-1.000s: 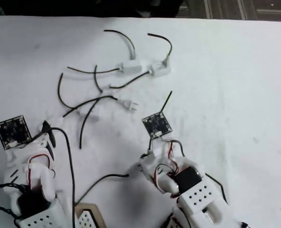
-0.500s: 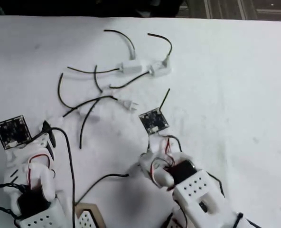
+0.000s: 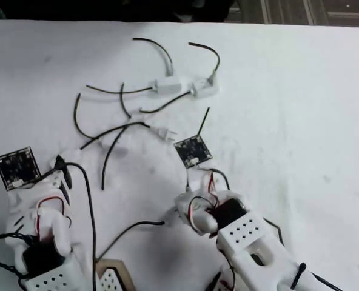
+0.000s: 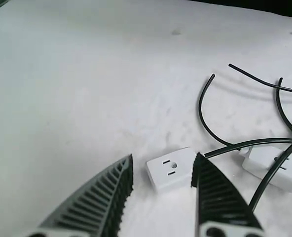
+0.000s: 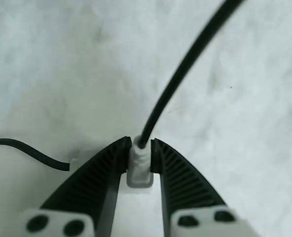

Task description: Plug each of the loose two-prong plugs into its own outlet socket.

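Close by, the right gripper (image 5: 139,144) pinched a small white plastic two-prong plug (image 5: 139,170) by its hard body, likely the best spot; it looked light, its black cord (image 5: 185,64) bendy. The left gripper (image 4: 163,158) was spread wide near a white square socket (image 4: 171,171). Farther off lay another white plug (image 3: 167,134).

Lighting bright, even, diffuse from above; white table (image 3: 313,91) pale and near washed out. Shadows faint, soft-edged beside cables (image 4: 200,109); room beyond the table's far edge dark.
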Robot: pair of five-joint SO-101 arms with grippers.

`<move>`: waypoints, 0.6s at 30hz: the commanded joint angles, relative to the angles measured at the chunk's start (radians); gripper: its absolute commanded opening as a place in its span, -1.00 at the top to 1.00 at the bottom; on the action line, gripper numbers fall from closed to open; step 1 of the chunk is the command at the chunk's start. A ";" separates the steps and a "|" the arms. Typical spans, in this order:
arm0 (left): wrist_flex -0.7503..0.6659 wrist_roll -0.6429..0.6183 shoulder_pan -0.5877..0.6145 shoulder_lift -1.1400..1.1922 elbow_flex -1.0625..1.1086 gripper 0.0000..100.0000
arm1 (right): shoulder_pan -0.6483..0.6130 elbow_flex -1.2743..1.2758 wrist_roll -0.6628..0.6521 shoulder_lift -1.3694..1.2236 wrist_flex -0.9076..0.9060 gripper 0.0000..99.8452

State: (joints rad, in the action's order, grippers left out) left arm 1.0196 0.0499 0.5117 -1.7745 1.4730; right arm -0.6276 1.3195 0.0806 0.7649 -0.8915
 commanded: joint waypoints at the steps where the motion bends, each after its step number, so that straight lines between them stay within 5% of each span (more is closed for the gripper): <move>1: -0.021 0.009 0.001 -0.008 -0.005 0.59 | -0.021 0.029 -0.031 -0.081 -0.033 0.97; 18: -0.021 0.009 0.001 -0.008 -0.003 0.59 | -0.021 -0.011 0.077 -0.090 -0.088 0.97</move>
State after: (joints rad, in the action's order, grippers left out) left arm 1.0196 0.0499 0.5117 -1.7745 1.4730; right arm -0.6276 1.2919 0.1327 0.7480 -0.9237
